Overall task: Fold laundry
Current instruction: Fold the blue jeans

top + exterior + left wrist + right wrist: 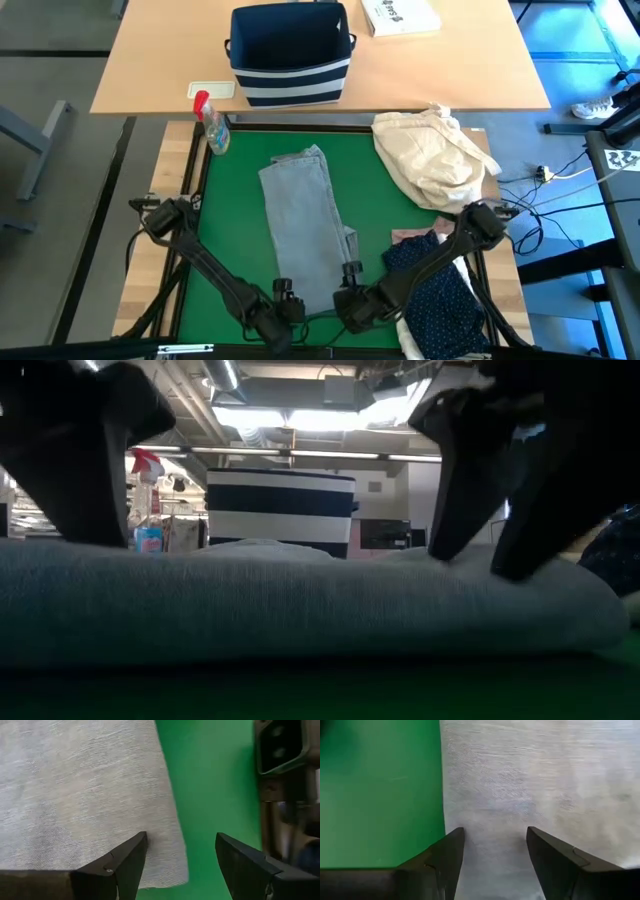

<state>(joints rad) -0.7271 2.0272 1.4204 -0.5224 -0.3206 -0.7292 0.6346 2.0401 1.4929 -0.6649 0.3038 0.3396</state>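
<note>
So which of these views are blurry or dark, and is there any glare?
Low view: grey jeans close up and soft, both arms dark silhouettes against glaring ceiling lights. Wrist views: fingers sharp, denim weave clear. High view: evenly lit, no strong shadows on the green mat.

High view angled down over whole surface (230, 200), low view level at surface height, close against jeans (300, 600), both wrist views close above jeans edge, shared by all

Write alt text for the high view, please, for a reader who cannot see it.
Light grey jeans lie folded lengthwise on a green mat, with the left gripper and right gripper open at their near end. Other clothes are piled at the right.
</note>
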